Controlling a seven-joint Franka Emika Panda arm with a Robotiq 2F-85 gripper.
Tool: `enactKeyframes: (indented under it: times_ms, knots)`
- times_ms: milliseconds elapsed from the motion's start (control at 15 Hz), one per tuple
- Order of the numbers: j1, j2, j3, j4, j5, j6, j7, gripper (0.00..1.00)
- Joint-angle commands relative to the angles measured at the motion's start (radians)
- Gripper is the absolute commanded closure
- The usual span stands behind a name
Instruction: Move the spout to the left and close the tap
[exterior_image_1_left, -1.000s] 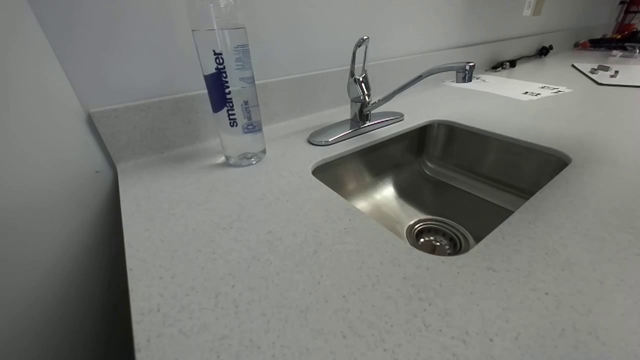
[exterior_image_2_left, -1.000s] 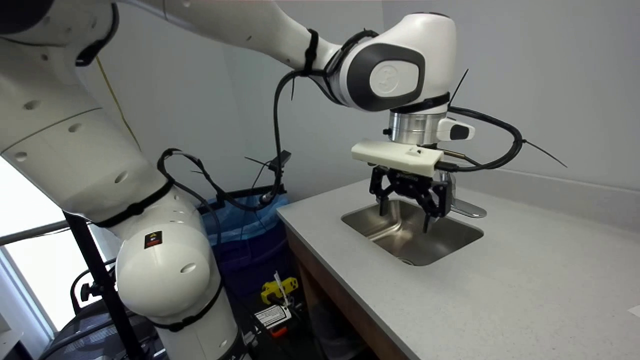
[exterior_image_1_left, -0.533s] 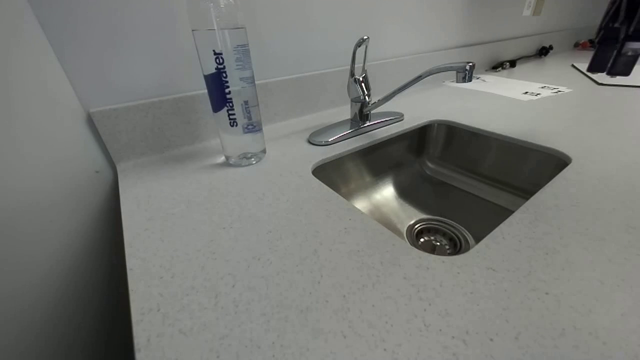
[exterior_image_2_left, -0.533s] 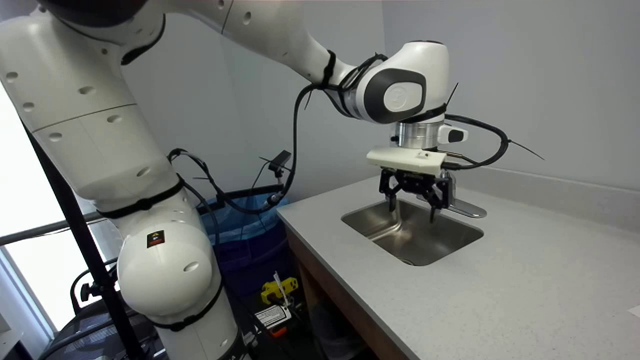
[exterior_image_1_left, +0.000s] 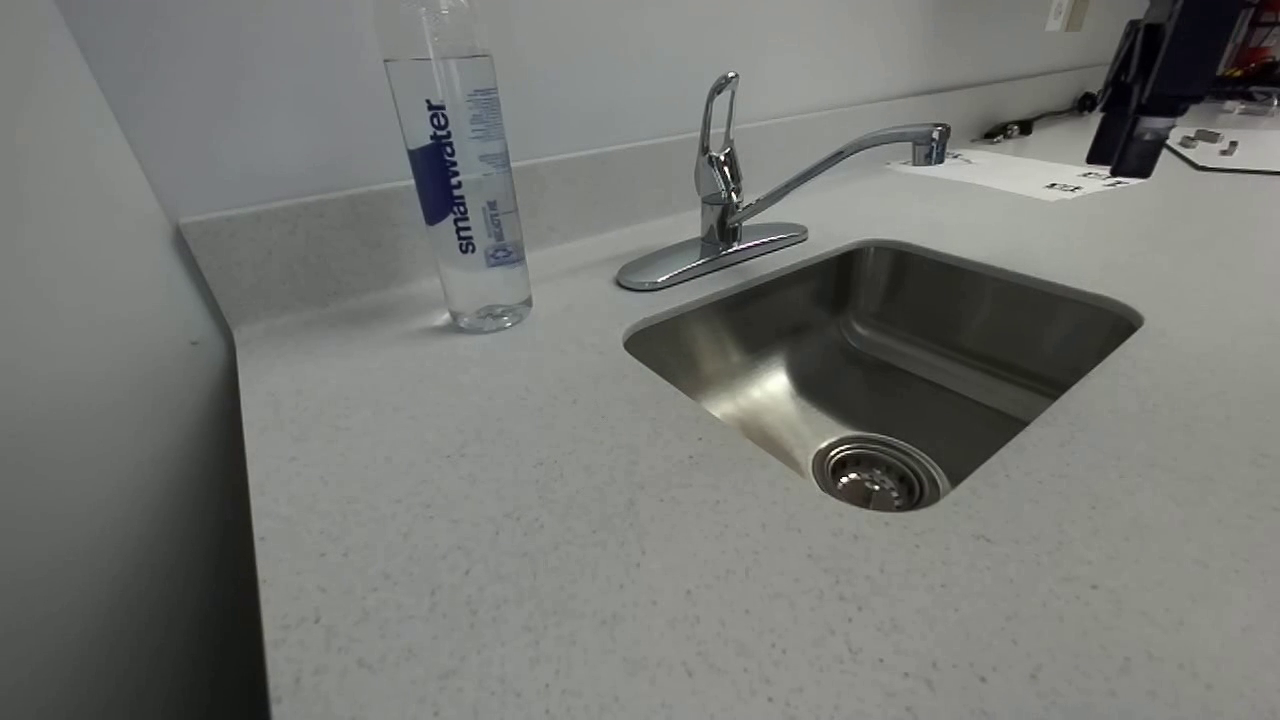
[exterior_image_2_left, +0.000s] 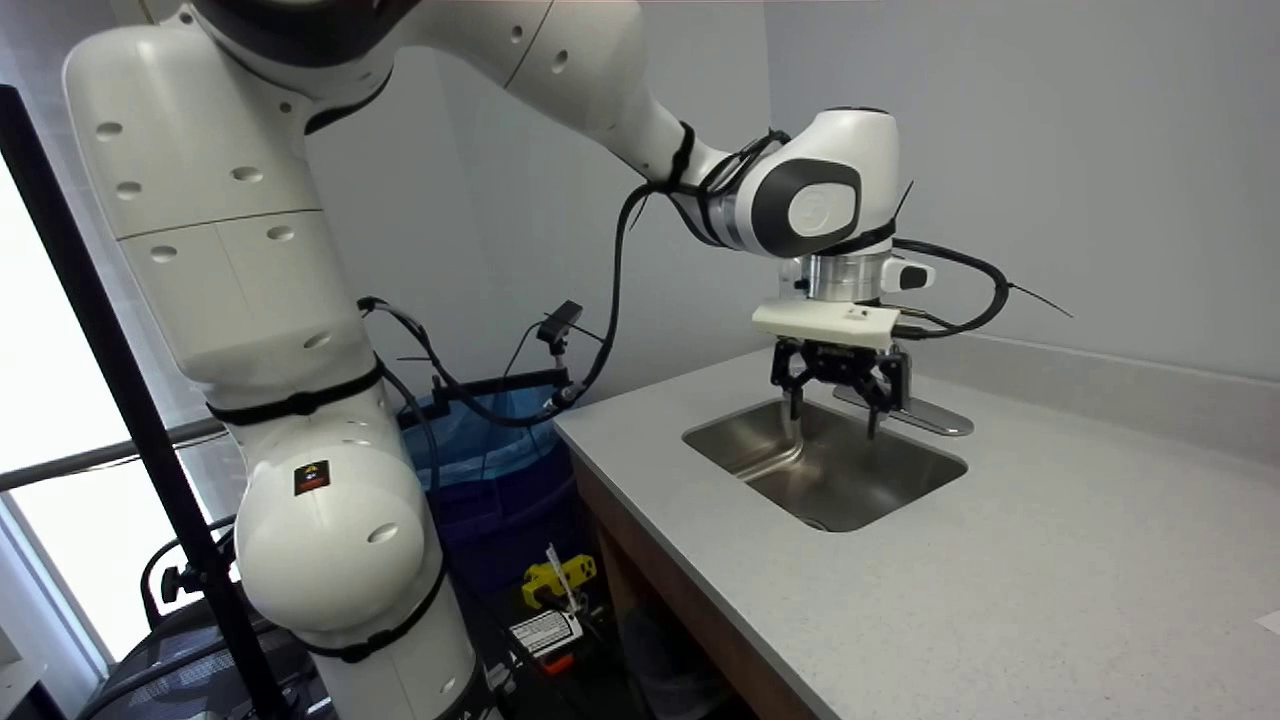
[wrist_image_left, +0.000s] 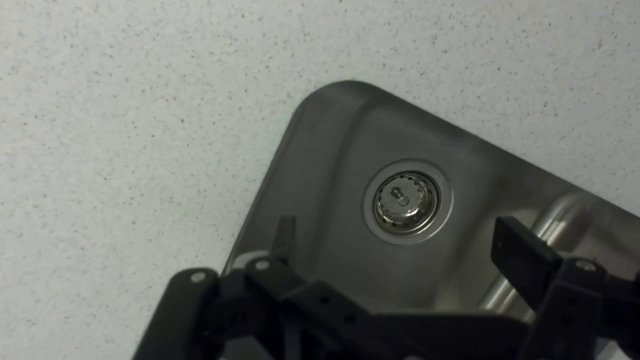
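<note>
The chrome tap (exterior_image_1_left: 719, 190) stands behind the sink in an exterior view, its lever handle (exterior_image_1_left: 718, 130) pointing up. Its long arched spout (exterior_image_1_left: 835, 160) reaches to the right, with the nozzle at the far end. In an exterior view only the oval base plate (exterior_image_2_left: 935, 415) shows clearly; the gripper covers most of the rest. My gripper (exterior_image_2_left: 834, 418) is open and empty, pointing down above the sink in that view. It also shows at the upper right (exterior_image_1_left: 1125, 165), apart from the nozzle. In the wrist view the open fingers (wrist_image_left: 395, 222) span the drain; spout and handle are out of view.
The steel sink (exterior_image_1_left: 885, 250) is set in the speckled counter (exterior_image_2_left: 1000, 580). A tall clear water bottle (exterior_image_1_left: 470, 200) stands left of the tap. A paper sheet (exterior_image_1_left: 1010, 175) and a white board (exterior_image_1_left: 1250, 150) lie farther right. A wall and backsplash (exterior_image_2_left: 1100, 370) run behind the tap.
My gripper has come in from the right edge and moved left toward the spout in an exterior view. The arm has moved farther from the camera in another. Spout and handle have not moved.
</note>
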Motion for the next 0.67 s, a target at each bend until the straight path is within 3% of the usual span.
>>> enactKeyframes:
  times_ms: [0,600]
  knots:
    - [-0.017,0.002,0.017,0.004,0.0,-0.003,0.001,0.0]
    - [-0.013,0.04,0.025,0.068,0.015,0.013,0.021,0.0]
